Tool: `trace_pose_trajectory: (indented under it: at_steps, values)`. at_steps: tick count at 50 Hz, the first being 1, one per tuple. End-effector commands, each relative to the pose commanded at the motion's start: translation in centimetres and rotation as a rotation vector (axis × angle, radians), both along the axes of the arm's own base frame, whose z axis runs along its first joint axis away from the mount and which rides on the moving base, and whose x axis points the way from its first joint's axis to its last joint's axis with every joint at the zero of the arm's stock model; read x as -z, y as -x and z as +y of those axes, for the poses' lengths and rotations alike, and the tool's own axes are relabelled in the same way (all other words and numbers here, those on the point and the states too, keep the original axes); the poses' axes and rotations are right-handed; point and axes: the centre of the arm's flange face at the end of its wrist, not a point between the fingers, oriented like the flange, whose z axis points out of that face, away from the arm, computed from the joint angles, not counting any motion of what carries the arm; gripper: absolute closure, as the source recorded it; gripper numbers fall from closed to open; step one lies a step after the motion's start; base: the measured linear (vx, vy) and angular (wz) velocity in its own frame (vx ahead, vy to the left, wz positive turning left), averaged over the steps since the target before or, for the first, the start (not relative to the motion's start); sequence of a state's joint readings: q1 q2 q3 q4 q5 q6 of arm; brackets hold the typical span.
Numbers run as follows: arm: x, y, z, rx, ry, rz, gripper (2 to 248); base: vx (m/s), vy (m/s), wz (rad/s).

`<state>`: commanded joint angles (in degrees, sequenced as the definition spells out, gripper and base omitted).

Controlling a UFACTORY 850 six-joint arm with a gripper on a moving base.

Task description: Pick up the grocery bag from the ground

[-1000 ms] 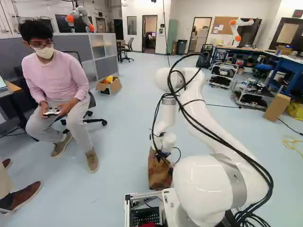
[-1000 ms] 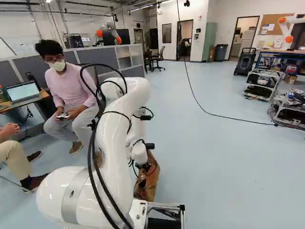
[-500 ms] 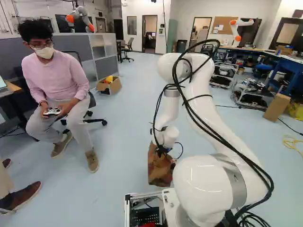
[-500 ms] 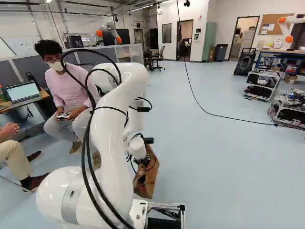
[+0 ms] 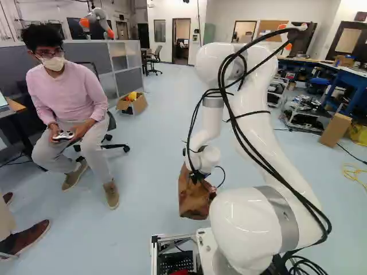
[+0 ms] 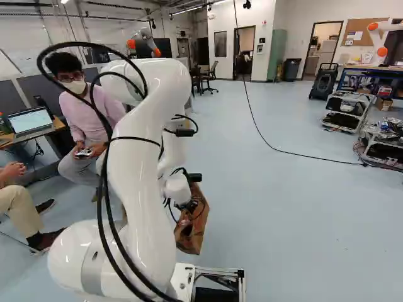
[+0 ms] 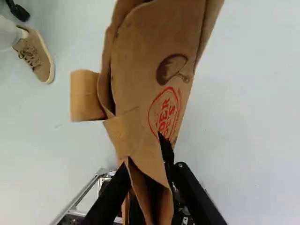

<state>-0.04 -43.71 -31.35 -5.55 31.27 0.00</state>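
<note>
Creased brown paper grocery bag [image 7: 145, 51] bears red oval print [image 7: 164, 112], dark brown rounded motif [image 7: 171, 69]; smooth jointed arm [image 5: 261, 137] is white, flat floor [image 6: 283, 220] pale blue.

bag [image 5: 194, 200], apparently above floor [image 6: 283, 220], ahead of frame [image 6: 217, 272] | box [image 5: 136, 105] beyond, left | carts [image 6: 344, 119] right

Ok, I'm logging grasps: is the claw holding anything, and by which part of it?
The claw holds the brown paper bag by the pinched paper at its top.
</note>
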Motion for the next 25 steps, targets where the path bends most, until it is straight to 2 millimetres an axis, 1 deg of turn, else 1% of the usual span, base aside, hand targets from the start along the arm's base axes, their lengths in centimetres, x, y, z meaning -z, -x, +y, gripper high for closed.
trace_pose_trajectory:
  at_steps: [25]
  values:
    - [-6.2, 1.9, 0.0, 0.000, 0.000, -0.093, 229, 0.000, 0.000, 0.000]
